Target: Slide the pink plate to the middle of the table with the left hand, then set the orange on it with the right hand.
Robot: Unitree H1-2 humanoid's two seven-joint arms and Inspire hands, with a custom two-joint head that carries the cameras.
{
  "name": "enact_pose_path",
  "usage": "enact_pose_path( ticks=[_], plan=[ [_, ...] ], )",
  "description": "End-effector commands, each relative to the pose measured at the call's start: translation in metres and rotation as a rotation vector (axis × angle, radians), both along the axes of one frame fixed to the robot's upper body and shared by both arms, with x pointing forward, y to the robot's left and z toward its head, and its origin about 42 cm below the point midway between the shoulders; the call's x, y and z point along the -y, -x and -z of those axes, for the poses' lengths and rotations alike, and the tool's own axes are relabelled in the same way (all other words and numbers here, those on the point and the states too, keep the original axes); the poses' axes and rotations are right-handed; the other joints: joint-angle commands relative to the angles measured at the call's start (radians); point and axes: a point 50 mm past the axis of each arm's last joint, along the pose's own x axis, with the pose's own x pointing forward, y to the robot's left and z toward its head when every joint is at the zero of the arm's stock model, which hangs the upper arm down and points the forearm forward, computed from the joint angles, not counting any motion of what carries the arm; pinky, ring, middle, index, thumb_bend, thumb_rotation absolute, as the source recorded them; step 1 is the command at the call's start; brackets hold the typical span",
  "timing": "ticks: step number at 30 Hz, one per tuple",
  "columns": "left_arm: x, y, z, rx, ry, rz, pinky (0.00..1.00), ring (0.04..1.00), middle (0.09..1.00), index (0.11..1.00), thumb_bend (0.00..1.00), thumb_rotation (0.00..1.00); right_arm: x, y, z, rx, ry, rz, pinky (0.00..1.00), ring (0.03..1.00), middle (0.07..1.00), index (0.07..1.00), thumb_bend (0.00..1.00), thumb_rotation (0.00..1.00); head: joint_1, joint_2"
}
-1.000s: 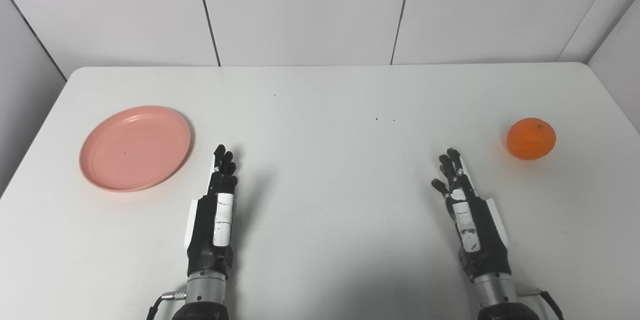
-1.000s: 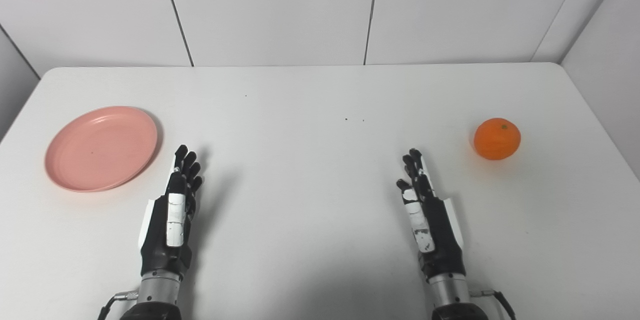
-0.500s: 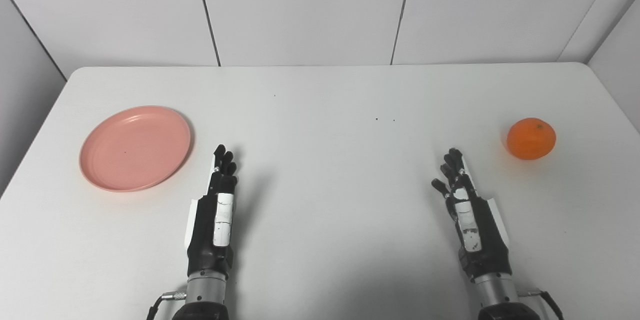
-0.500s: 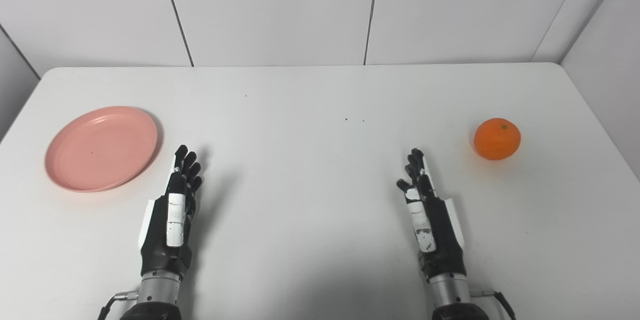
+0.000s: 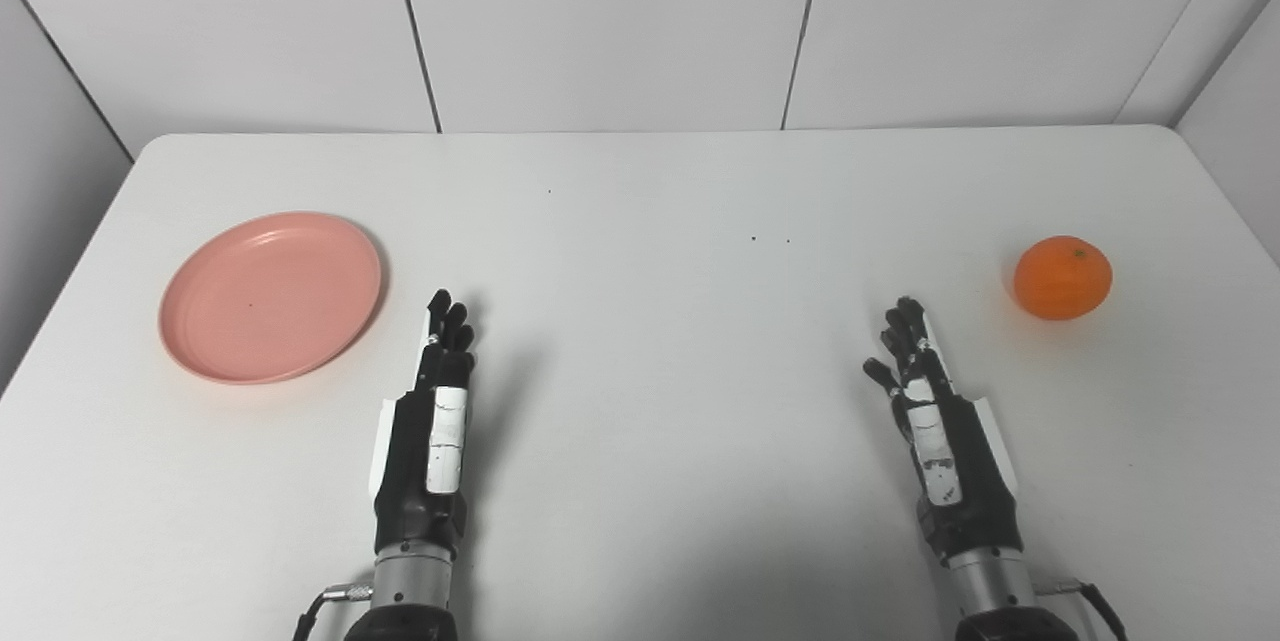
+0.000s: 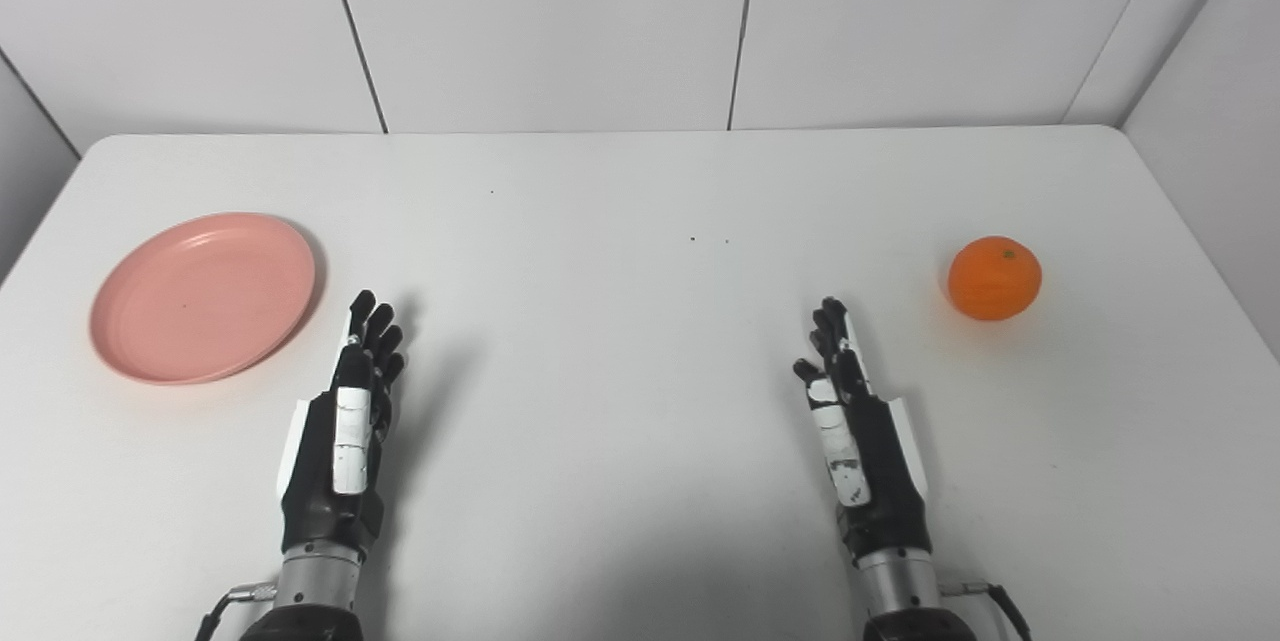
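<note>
On the left side of the white rectangular table (image 5: 640, 181), a round, shallow pink plastic plate (image 5: 270, 296) lies flat and bare, well short of the middle. Far across on the right side sits a small round orange (image 5: 1062, 277), stem dimple up, well apart from everything else.

Both black-and-white robot hands hover low over the near half of the table, fingers stretched forward and loosely spread, holding nothing. The left hand (image 5: 432, 411) is just beside the plate's near-right edge but not touching it; the right hand (image 5: 935, 411) is near the orange, short of it and toward the centre.

Neither part of the task looks begun, so the step in hand is judged to be the plate slide. To do it well, the left hand should probably reach over to the plate's far-left rim, or press the fingertips flat into the plate's well, then draw it rightward in one steady stroke. Light downward pressure matters: a thin plastic plate on a smooth top can tip or skate away if pushed at the rim from above. It should stop near the bare centre, between the two hands, leaving the right hand a short carry.
</note>
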Motion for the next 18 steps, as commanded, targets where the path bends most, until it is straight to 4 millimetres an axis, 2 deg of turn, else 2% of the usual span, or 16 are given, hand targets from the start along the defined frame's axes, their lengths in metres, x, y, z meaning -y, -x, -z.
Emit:
enact_pose_path(
  ticks=[1,10,18],
  plan=[
    [-0.0261,0.0910,0.0324,-0.143,-0.046,-0.056,1.00,0.989,0.998,1.000,0.96,1.00,0.0017,0.0115,0.0034,0.053,0.014,0.014,1.00,1.000,0.989,1.000,0.99,1.00,0.001,0.002],
    [-0.0254,0.0904,0.0321,-0.145,-0.047,-0.052,1.00,0.995,1.000,1.000,0.93,1.00,0.0023,0.0109,0.0033,0.117,-0.007,0.029,0.96,0.972,0.975,0.988,0.97,1.00,0.002,0.003],
    [-0.0262,0.0898,0.0324,-0.148,-0.058,-0.054,1.00,0.993,1.000,1.000,0.93,1.00,0.0018,0.0116,0.0020,0.149,-0.021,0.041,0.98,0.981,0.970,0.992,0.96,1.00,-0.001,0.001]
  ],
)
